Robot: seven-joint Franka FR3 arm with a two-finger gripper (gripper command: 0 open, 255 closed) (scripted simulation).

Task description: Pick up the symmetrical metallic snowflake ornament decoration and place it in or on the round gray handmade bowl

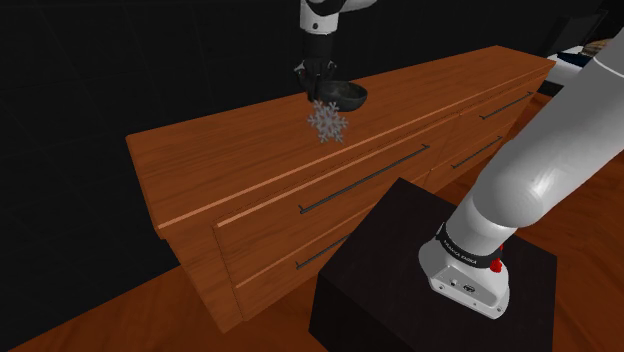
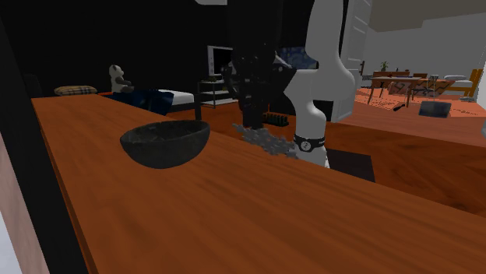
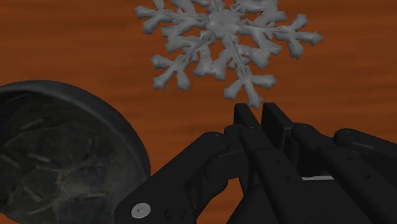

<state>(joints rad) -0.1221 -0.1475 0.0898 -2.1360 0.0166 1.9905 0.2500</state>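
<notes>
Surface: long brown wooden dresser point(image 1: 250, 150) with dark bar drawer handles point(image 1: 362, 180); black area behind.
Item 1: pale grey metallic six-armed snowflake ornament point(image 3: 222, 44), over the dresser top just beside the bowl; contact with the wood cannot be told.
Item 2: round dark grey rough-textured bowl point(image 3: 118, 124), upright.
Tool: all-black two-finger gripper point(image 3: 259, 111), clamped on one branch tip of the ornament.
Risk: so slight a hold at the edge may let the ornament swing, twist or slip free, falling short of the bowl.

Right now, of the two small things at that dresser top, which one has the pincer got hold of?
The grey snowflake ornament: the pincer clasps one of its tips. The dark round bowl sits beside it on the dresser, untouched.
</notes>
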